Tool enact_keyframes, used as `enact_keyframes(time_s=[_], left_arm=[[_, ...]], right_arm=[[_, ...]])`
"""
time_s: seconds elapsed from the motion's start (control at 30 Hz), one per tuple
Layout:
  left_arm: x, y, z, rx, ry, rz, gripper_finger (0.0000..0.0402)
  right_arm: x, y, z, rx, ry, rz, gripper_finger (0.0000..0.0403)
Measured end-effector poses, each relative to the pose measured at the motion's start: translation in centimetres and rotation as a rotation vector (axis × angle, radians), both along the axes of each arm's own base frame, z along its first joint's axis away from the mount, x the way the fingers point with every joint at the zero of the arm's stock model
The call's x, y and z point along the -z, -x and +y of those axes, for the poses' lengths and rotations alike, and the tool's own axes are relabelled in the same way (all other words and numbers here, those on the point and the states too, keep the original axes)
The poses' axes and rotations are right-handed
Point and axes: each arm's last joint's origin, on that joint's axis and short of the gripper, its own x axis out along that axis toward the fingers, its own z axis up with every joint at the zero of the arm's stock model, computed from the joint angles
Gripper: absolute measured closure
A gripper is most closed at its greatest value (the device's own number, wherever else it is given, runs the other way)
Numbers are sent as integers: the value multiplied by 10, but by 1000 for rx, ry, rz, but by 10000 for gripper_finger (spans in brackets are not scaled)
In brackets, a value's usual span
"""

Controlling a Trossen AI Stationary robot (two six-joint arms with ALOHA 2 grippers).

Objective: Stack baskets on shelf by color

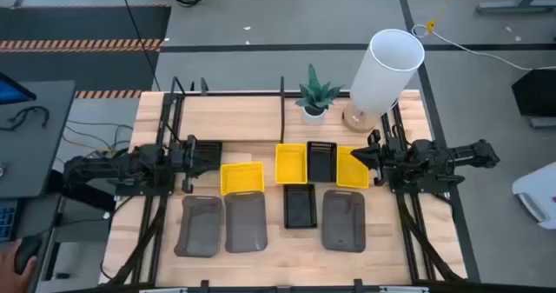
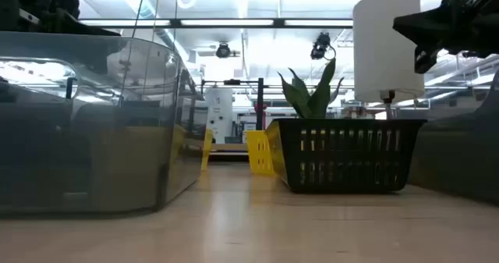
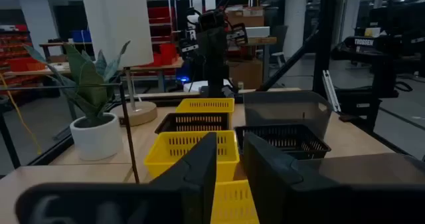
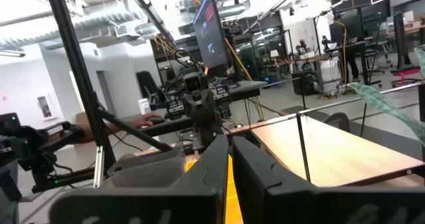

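Three yellow baskets rest on their bases mid-table: one [image 1: 241, 177] just ahead of my left gripper [image 1: 215, 159], one [image 1: 291, 163] in the middle, and one [image 1: 347, 173] under my right gripper [image 1: 356, 157]. A black slatted basket [image 1: 321, 160] stands between the last two, and another [image 1: 301, 208] sits nearer. Three dark grey baskets [image 1: 201, 225] [image 1: 246, 222] [image 1: 344, 220] line the near side. The shelf [image 1: 243, 119] spans the left part of the far side. Both grippers hover level above the baskets and point at each other. The left gripper [image 3: 230, 177] shows a narrow gap. The right gripper's [image 4: 230, 177] fingers stand almost together.
A white plant pot [image 1: 313, 112] and a tall white cylinder lamp [image 1: 384, 67] stand at the far side by the shelf's black uprights [image 1: 282, 110]. Bare wood runs along the near edge [image 1: 278, 267]. A person's hand [image 1: 22, 260] shows beyond the table's left edge.
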Motion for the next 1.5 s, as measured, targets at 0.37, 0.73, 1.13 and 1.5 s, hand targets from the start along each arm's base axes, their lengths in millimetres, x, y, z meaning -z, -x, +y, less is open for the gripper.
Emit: enact_keyframes(time_s=[0.37, 0.73, 1.13, 1.5], left_arm=[[0, 0, 0, 0, 0, 0, 315], [0, 0, 0, 0, 0, 0, 319], [0, 0, 0, 0, 0, 0, 314], [0, 0, 0, -1, 0, 0, 322]], right_arm=[[0, 0, 0, 0, 0, 0, 376], [0, 0, 0, 0, 0, 0, 376], [0, 0, 0, 0, 0, 0, 376], [0, 0, 0, 0, 0, 0, 376]])
